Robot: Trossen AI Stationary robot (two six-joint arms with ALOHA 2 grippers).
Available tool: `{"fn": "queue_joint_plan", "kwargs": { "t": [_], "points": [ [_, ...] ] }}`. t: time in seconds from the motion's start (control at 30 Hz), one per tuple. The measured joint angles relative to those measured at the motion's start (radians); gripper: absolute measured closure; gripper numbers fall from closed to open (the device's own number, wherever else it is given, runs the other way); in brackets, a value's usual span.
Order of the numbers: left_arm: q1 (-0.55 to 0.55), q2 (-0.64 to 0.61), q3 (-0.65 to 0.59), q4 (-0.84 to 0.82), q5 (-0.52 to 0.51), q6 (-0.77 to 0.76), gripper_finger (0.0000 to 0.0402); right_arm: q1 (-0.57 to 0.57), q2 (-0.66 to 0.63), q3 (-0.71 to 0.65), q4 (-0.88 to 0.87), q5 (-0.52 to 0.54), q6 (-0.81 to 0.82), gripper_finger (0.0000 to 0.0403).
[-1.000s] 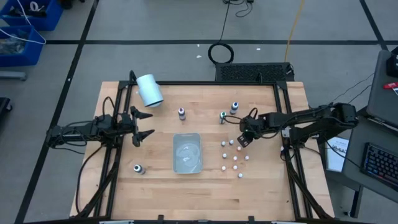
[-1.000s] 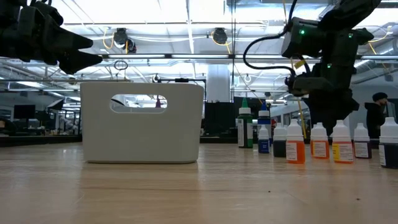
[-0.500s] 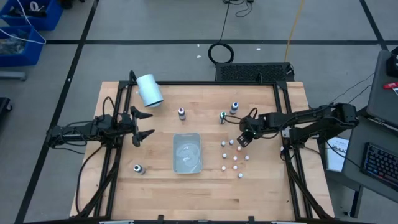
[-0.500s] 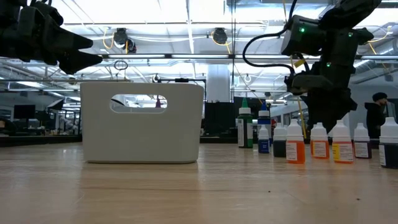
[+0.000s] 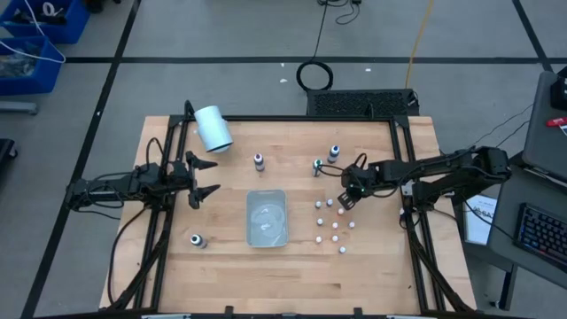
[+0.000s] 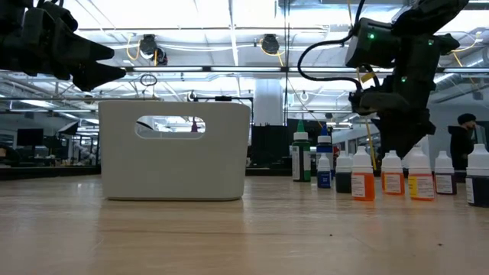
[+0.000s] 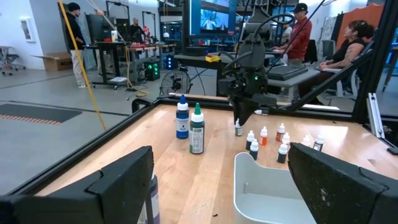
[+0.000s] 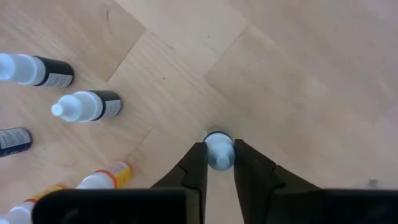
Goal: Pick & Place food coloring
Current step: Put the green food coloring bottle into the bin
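Barely started; right hand (image 8: 217, 163) pinched on the white cap of one food coloring bottle (image 8: 218, 150) at the far edge of the cluster on the desk's (image 5: 372, 266) right side, bottle not lifted off the wood; left hand (image 5: 205, 180) spread wide, idle above the left side; clear tray (image 5: 267, 217) at centre looks empty; remaining bottles scattered, nothing placed yet.

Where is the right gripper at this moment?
In the high view the right gripper is on the table's right half, at the near-top edge of the cluster of small food coloring bottles; its wrist view shows its fingers around one bottle's white cap.
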Motion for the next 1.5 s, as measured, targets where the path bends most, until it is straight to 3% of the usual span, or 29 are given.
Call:
{"fn": "queue_joint_plan", "kwargs": {
  "t": [0.33, 0.7, 0.87, 0.97, 1.17, 1.5],
  "points": [
    [0.0, 0.0, 0.0, 0.0, -0.001, 0.0, 0.0036, 0.012, 0.0, 0.039, 0.12, -0.002, -0.099, 0.0361],
    [0.0, 0.0, 0.0, 0.0, -0.002, 0.0, 0.0036, 0.11, 0.037, 0.41, 0.138, 0.111, -0.339, 0.0361],
    [0.0, 0.0, 0.0, 0.002, -0.002, 0.0, 0.0036, 0.153, 0.192, 0.616, 0.124, 0.122, -0.485, 0.0361],
    [0.0, 0.0, 0.0, 0.003, -0.006, -0.001, 0.0036, 0.161, 0.323, 0.76, 0.087, 0.067, -0.574, 0.0361],
    [0.0, 0.0, 0.0, 0.003, -0.009, -0.001, 0.0036, 0.159, 0.581, 1.059, -0.089, 0.025, -0.751, 0.0361],
    [0.0, 0.0, 0.0, 0.0, -0.008, -0.004, 0.0036, 0.143, 0.853, 1.282, -0.101, -0.024, -0.92, 0.0361]
  ]
}}
